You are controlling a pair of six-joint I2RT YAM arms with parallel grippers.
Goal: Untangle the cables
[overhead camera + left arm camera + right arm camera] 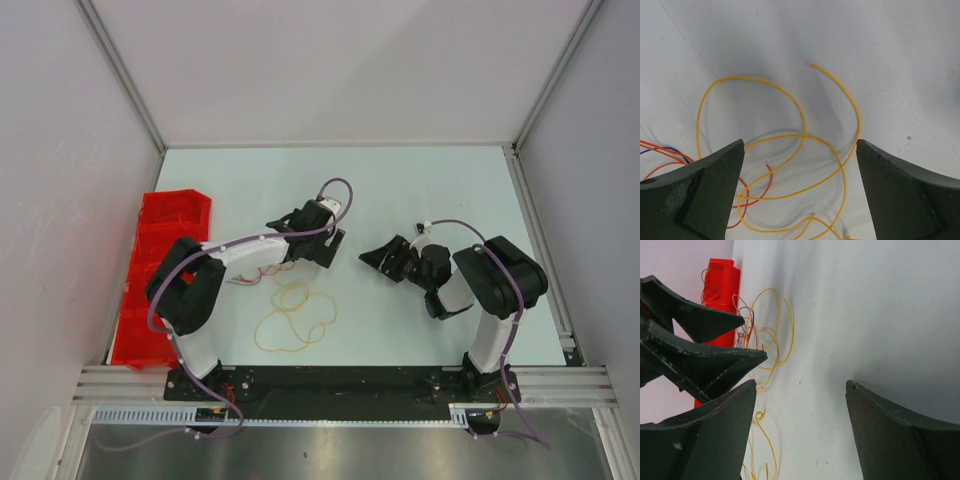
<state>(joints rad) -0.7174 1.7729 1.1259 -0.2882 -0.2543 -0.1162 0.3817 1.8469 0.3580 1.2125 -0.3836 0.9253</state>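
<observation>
Orange mostly; hovering left gripper, jaws apart and empty, just above-right of the cables looping lower centre in the overhead frame; idle right gripper agape, farther right.

No text, label, brand, number or sign can be read anywhere in these views.

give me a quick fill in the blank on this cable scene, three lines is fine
1. The left claw and the right claw are both ___, gripping nothing.
2. The bins at the left edge of the table are ___ in colour.
3. The cables lie nearer the base of the ___ arm.
Missing words: open; red; left.
</observation>
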